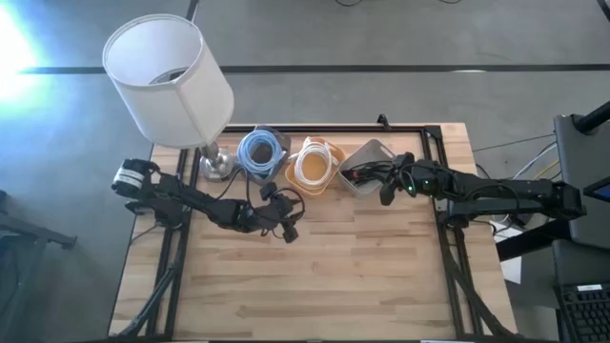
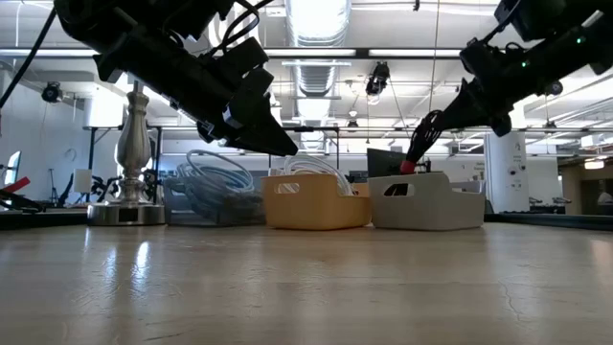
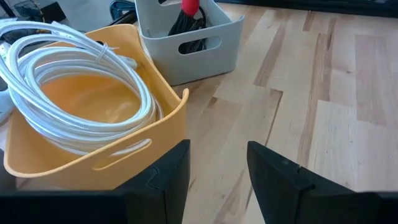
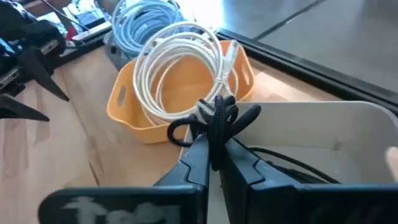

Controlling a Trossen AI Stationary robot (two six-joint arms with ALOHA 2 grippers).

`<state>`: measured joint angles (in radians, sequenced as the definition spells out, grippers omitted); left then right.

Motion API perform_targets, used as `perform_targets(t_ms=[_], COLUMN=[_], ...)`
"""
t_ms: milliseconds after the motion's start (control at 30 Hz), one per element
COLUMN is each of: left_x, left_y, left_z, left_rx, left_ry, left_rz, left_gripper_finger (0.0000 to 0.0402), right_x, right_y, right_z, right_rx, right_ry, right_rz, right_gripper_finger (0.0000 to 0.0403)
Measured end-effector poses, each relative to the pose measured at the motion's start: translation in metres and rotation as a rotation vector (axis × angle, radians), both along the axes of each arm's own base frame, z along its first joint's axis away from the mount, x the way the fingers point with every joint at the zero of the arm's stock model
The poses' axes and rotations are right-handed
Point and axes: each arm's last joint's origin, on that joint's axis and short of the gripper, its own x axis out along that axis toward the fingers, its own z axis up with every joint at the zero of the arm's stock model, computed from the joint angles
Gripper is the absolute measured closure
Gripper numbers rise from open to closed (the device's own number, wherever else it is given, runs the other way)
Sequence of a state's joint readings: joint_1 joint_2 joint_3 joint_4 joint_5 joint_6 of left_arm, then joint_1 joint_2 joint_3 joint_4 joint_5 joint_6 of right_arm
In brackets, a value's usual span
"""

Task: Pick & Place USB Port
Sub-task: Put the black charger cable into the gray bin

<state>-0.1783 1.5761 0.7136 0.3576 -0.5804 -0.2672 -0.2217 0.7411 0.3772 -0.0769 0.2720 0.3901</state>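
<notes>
A black USB cable bundle with a red end sits partly in the grey bin, at the right end of a row of bins along the table's far side. My right gripper hovers over that bin, shut on the bundle. My left gripper is open and touches nothing. It hangs above the table, just on the near side of the yellow bin that holds a coiled white cable. My right gripper pinches the black bundle by its looped upper coils between its two fingers, coming from above and slanting toward the table's left. The loops stand up past the fingertips. The bundle's lower part with the red end hangs down into the grey bin.
A bin with a coiled blue cable stands left of the yellow bin. A lamp with a white shade and metal base occupies the far left corner. The near half of the wooden table is bare boards.
</notes>
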Motion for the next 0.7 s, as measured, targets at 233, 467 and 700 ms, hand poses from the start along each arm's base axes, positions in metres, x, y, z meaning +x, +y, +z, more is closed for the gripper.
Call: perform_targets(t_ms=[233,467,700], left_x=[0.000,0.000,0.000], left_y=[0.000,0.000,0.000], left_z=[0.000,0.000,0.000], left_rx=[-0.001,-0.002,-0.002], left_ry=[-0.001,-0.001,-0.001], left_rz=[0.001,0.001,0.001], left_gripper_finger=[0.0239,0.0239,0.0239], right_x=[-0.004,-0.004,-0.002], right_y=[-0.009,-0.019,-0.026], right_z=[-0.024,-0.038,-0.040], right_rx=[0.081,0.134,0.123], right_ry=[0.050,0.112,0.157], right_rz=[-0.089,-0.165,-0.187], right_gripper_finger=[0.0376,0.0342,0.0309])
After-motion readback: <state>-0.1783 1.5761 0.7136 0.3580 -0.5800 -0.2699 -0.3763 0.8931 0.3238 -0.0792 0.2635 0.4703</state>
